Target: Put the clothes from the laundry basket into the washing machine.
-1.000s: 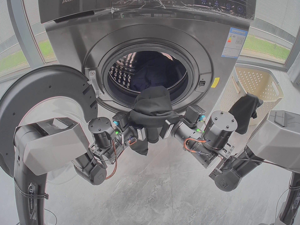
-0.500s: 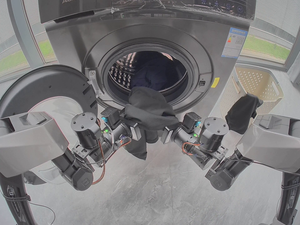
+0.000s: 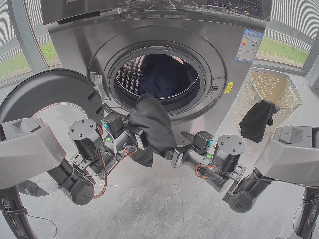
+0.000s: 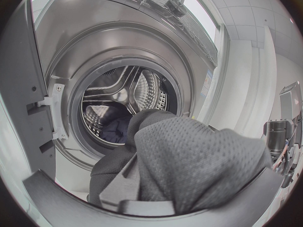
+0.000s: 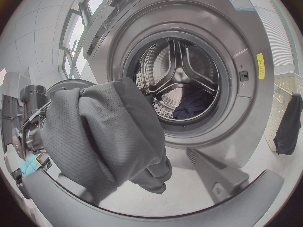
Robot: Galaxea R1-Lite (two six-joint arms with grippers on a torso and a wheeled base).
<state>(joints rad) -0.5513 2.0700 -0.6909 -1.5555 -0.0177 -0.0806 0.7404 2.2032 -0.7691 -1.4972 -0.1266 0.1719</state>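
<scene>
A dark grey mesh garment (image 3: 153, 123) hangs in front of the washing machine's open drum (image 3: 186, 93), its top edge at the door rim. My left gripper (image 3: 146, 140) is buried in the cloth (image 4: 195, 161) and shut on it. Lower and to the right, my right gripper (image 3: 176, 146) stands open: one bare finger (image 5: 217, 177) sticks out free, the other lies under the garment (image 5: 104, 133). Dark blue clothes (image 3: 162, 80) lie inside the drum. The beige laundry basket (image 3: 282, 87) stands right of the machine, with a black garment (image 3: 257, 120) draped over its rim.
The round machine door (image 3: 50, 97) is swung open to the left, close behind my left arm. Grey tiled floor (image 3: 159, 199) stretches below the arms. Windows flank the machine on both sides.
The right arm has sunk lower and the left has risen and shifted left. The right gripper dropped away from the machine, one finger now bare. The garment has bunched toward the left gripper.
</scene>
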